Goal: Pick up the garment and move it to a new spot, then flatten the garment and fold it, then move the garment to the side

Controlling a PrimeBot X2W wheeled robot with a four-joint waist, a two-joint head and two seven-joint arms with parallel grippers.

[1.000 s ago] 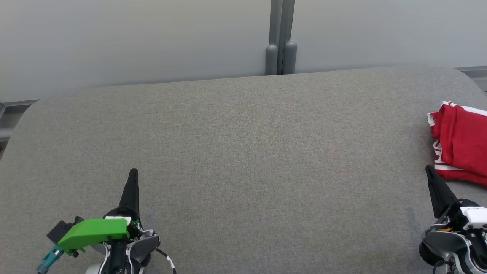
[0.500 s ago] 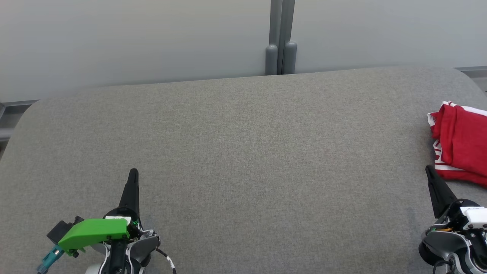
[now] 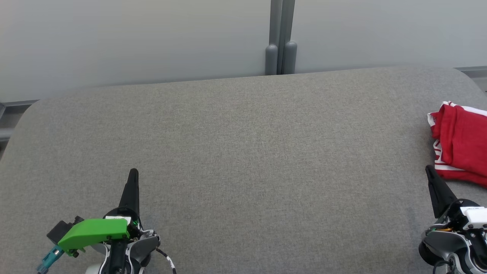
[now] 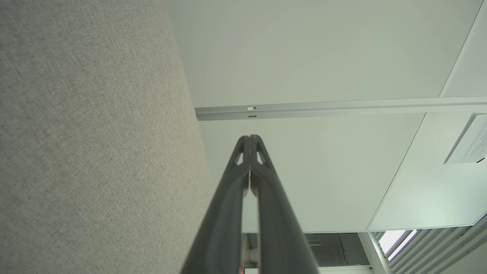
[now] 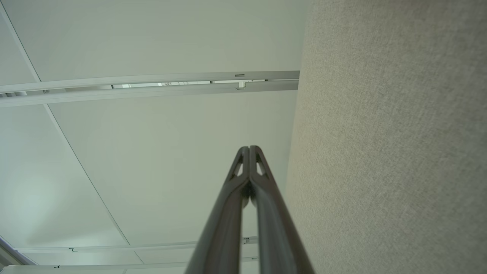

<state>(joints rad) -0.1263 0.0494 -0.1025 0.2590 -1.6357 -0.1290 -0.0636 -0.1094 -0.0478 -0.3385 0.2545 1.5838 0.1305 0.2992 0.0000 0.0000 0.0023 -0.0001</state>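
1. The left gripper (image 3: 132,176) hangs over the near left part of the table (image 3: 243,152). Its two dark fingers are pressed together into one point aimed at the table's far edge, and nothing is held between them.
2. A green cover (image 3: 93,233) sits on that gripper's wrist, right at the table's near edge.
3. The right gripper (image 3: 428,170) is at the table's near right corner. Its jaws are also together and empty, and its tip leans slightly toward the table's middle.
4. A white block (image 3: 473,213) sits on the right wrist, at the table's near edge.
5. In the left wrist view the fingers (image 4: 228,213) meet at their tips, with the table's grey cloth running along one side.
6. In the right wrist view the fingers (image 5: 228,220) also meet at their tips, with the same cloth on the other side.
7. The garment (image 3: 462,144), red with white trim, lies in loose folded layers on the table's right end.
8. It is a little beyond the right gripper's tip and just beside it. I cannot tell whether they touch, and the picture's edge cuts off part of the garment.
9. Behind the table's far edge stand pale wall panels (image 3: 133,38).
10. A grey post (image 3: 280,38) stands between the panels, about level with the table's middle.
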